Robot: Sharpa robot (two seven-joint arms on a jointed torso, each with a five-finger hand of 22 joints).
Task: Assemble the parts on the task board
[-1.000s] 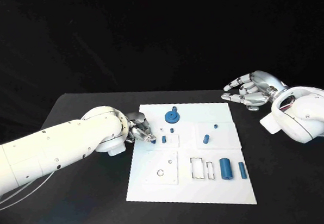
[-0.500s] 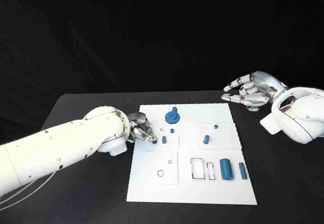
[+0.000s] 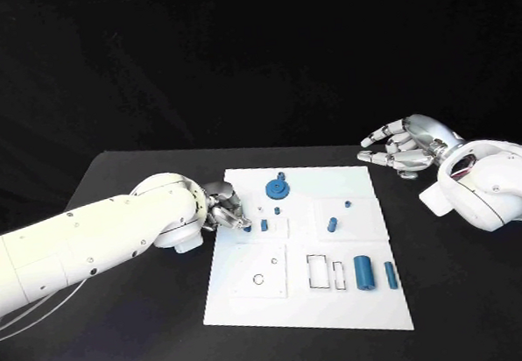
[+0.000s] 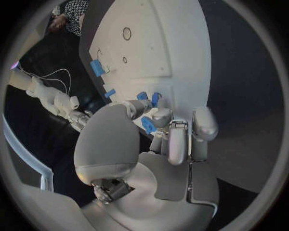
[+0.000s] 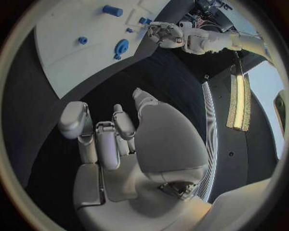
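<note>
Black desk [image 3: 139,335] under a dark backdrop, with the white task board [image 3: 303,303] at its middle.

Left hand [image 3: 226,209]: fingers [image 4: 176,139] drawn together at the board's left edge, near its far corner. The left wrist view shows a small blue part [image 4: 147,125] pinched at the fingertips, with two more blue pegs [image 4: 148,97] just beyond them on the board. In the head view, those pegs [image 3: 263,225] stand immediately beside the fingers, toward the board's centre.

Right hand [image 3: 406,148]: fingers [image 5: 108,139] loosely curled and apart, holding nothing, hanging off the board's far right corner and clear of it.

Remaining parts, outward: a round blue disc piece [image 3: 279,187] near the far edge; a short peg [image 3: 331,224] right of centre; two lying cylinders [image 3: 364,272] at the near right, long axes running near-to-far, beside rectangular slots [image 3: 319,271].

Judgement: the left hand is the nearer and the working one; the receiving seat lies toward the board's centre from its fingers. Which hole is intended cannot be told.
</note>
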